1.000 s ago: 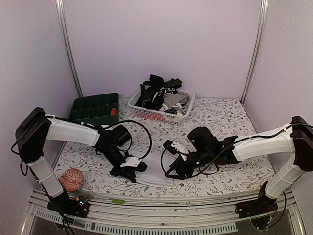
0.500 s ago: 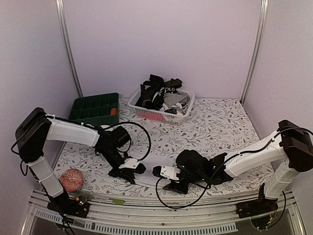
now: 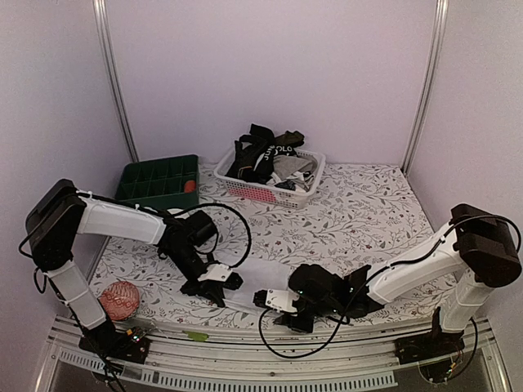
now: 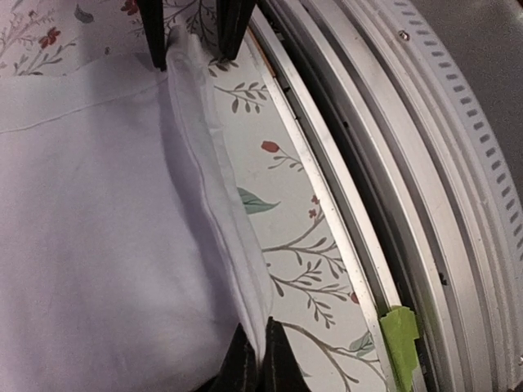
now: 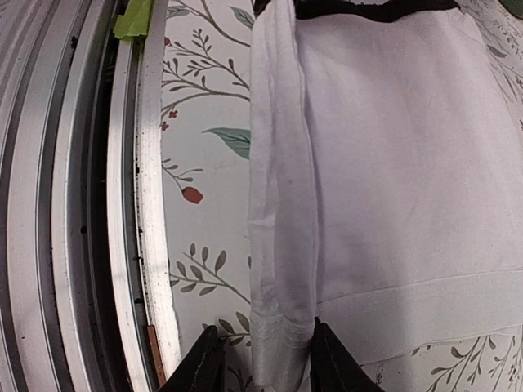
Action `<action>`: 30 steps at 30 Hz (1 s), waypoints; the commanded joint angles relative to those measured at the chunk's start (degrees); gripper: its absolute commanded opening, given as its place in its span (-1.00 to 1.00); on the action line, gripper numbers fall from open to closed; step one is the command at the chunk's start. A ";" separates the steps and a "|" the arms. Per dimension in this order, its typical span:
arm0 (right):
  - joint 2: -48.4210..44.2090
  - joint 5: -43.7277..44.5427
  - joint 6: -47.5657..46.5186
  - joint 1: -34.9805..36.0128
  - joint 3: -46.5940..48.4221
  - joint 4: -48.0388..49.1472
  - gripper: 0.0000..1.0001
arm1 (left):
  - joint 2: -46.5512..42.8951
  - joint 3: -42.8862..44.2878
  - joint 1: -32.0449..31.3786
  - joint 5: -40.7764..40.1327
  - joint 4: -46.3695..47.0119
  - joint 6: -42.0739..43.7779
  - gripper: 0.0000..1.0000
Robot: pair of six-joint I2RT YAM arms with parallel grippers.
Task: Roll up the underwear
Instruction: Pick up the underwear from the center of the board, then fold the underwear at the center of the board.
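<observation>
White underwear (image 3: pixel 249 286) with a black waistband (image 5: pixel 368 10) lies flat near the table's front edge, and its near edge is folded over into a thick fold (image 5: pixel 278 204). My left gripper (image 3: pixel 219 284) is shut on one end of that fold (image 4: pixel 260 359). At the other end, my right gripper (image 3: pixel 274 302) straddles the fold (image 5: pixel 268 359). One of its fingers (image 5: pixel 331 359) touches the cloth; the other (image 5: pixel 204 359) stands a little apart. In the left wrist view the right fingers (image 4: pixel 151 33) show at the top, either side of the fold.
A white lattice basket (image 3: pixel 245 189) heaped with dark and light underwear stands at the back centre. Left of it is a green compartment tray (image 3: pixel 159 181). A red ball (image 3: pixel 120 300) lies at the front left. The metal front rail (image 4: pixel 359 204) with green tape (image 4: pixel 400 327) runs beside the fold.
My right gripper has dropped from the table's middle to the underwear's near edge, and its jaws have narrowed around the fold. The left gripper has kept its hold and barely moved.
</observation>
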 commanded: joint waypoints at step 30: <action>-5.66 -21.36 11.51 -6.78 7.12 -14.76 -1.00 | -0.50 9.00 6.39 4.24 -17.85 14.69 -1.00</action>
